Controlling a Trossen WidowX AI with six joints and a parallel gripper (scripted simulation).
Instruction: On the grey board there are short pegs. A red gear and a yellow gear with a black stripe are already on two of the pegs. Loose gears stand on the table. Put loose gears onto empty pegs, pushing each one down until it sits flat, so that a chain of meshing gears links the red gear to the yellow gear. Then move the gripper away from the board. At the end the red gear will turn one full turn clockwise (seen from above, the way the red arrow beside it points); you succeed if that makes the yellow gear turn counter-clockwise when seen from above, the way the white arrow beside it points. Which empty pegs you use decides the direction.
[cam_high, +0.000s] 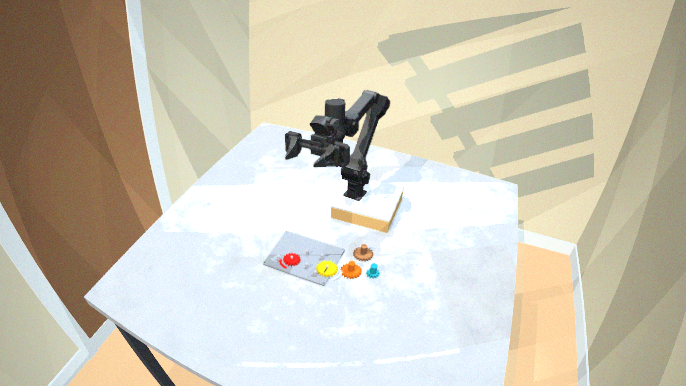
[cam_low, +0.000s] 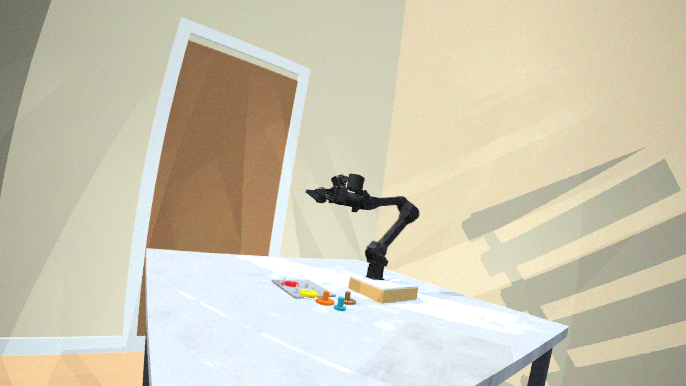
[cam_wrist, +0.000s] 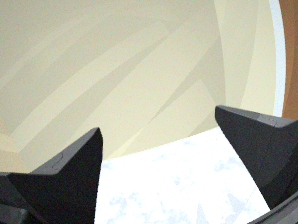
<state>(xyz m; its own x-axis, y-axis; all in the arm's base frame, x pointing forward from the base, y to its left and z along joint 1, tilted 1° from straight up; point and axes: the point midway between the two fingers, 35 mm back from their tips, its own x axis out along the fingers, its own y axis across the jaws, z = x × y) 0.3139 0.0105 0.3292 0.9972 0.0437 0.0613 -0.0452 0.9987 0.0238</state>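
I should settle which pegs give the reversal before reaching, then take a loose gear by its upright stem, straight from above. Beside the grey board (cam_high: 280, 246) (cam_low: 285, 288), the orange gear (cam_high: 351, 270) (cam_low: 325, 301) stands nearest; the brown gear (cam_high: 363, 253) (cam_low: 349, 301) and teal gear (cam_high: 373, 272) (cam_low: 340, 305) stand farther off. My pincer (cam_high: 305, 161) (cam_low: 309, 193) (cam_wrist: 160, 123) is spread wide, holding nothing, high above the board's level, my arm reaching nearly level.

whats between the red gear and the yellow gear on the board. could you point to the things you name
In the top view, a few short, empty pegs stand on the grey board (cam_high: 287, 240) between the red gear (cam_high: 292, 259) and the yellow gear (cam_high: 327, 268); no gear lies there.
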